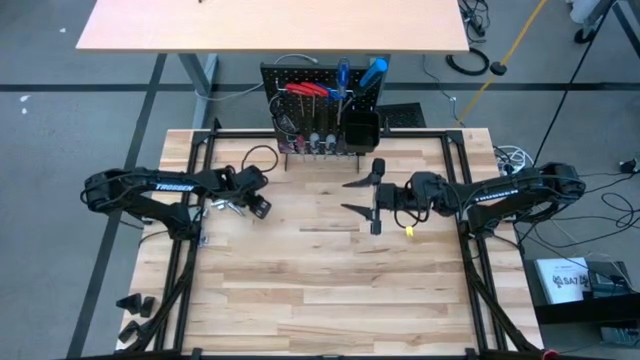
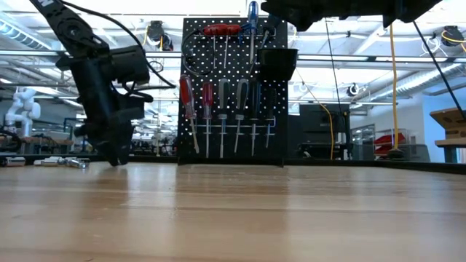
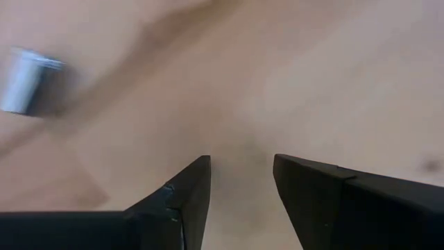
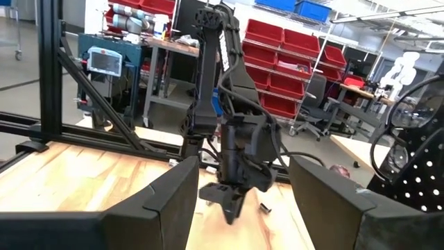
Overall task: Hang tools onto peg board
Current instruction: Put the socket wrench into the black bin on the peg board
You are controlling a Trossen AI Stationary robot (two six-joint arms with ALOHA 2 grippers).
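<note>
The black peg board (image 1: 310,105) stands upright at the table's far edge. It also shows in the low view (image 2: 237,87). Red-handled hex keys (image 1: 305,90), blue-handled screwdrivers (image 1: 345,75) and a row of screwdrivers (image 2: 226,109) hang on it beside a square black bin (image 1: 360,128). My left gripper (image 1: 258,203) points down close over the table at mid-left, open and empty (image 3: 241,187). Small silver metal pieces (image 1: 222,206) lie beside it, and one shows in the left wrist view (image 3: 28,90). My right gripper (image 1: 358,197) is open and empty (image 4: 243,201), held level above the table's middle and facing the left arm.
A small yellow piece (image 1: 409,230) is on the right arm's cable. Small black pieces (image 1: 135,305) lie at the table's near left edge. A black frame (image 1: 190,250) runs along both table sides. Bare wood (image 1: 320,290) fills the near half.
</note>
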